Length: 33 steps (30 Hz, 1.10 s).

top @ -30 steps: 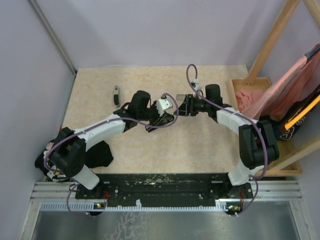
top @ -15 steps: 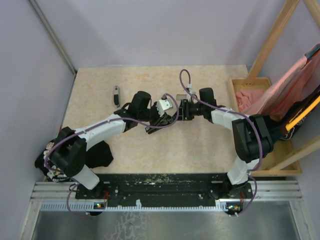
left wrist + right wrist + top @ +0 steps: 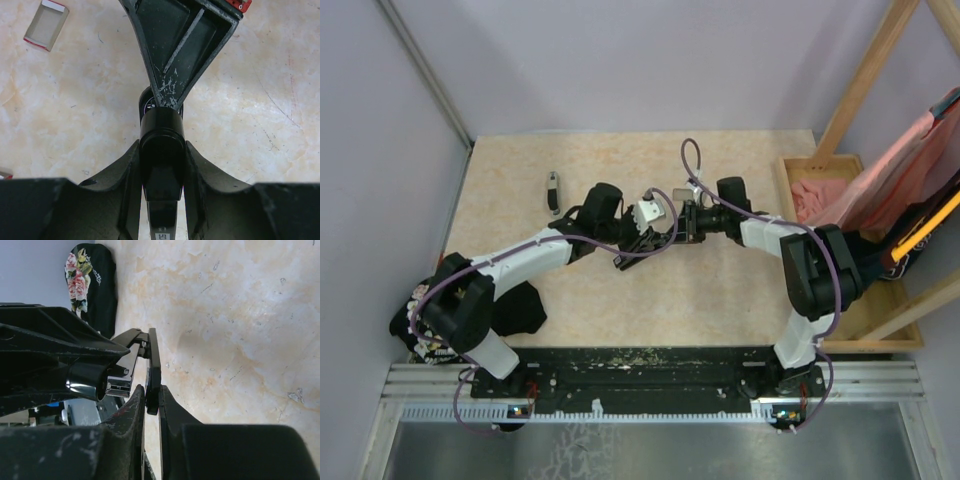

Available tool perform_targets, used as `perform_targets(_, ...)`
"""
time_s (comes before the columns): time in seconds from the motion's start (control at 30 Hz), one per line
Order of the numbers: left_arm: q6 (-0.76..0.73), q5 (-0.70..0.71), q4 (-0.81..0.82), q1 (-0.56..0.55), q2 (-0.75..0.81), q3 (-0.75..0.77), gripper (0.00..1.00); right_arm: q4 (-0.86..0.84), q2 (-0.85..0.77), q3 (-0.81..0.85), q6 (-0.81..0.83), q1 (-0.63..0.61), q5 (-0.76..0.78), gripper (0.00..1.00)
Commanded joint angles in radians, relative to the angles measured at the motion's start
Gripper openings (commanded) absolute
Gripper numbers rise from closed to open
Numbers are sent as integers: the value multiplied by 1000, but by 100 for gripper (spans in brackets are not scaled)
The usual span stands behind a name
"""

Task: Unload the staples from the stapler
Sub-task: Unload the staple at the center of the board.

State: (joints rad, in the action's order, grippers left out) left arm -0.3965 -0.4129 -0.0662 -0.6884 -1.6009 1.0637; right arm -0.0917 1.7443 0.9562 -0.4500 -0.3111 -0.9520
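Right claw (image 3: pixel 151 396) pinched shut on stapler (image 3: pixel 153 357) arm, edge-on, its length running straight ahead | left claw (image 3: pixel 161 150) clamped around stapler body | staples (image 3: pixel 118 386): grey block, probably them, just left of fingertips, nearer this arm

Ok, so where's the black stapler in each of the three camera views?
Top external: stapler mid-table, where the arms meet.
Left wrist: lower centre, inside the left pincer.
Right wrist: its thin black bar left of centre, in the right pincer.
Shared landmark: beige marbled tabletop.
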Motion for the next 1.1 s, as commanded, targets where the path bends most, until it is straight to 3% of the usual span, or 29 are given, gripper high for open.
perform_targets(0.0,14,-32,70,3,11,44,0,-43,24,14,11,-13,-18,4)
perform_targets(0.2,22,-31,73,14,32,38,0,-11,60,22,47,-8,7,0)
perform_targets(1.07,51,-55,243,61,85,-110,0,98,138,45,154,12,178,0)
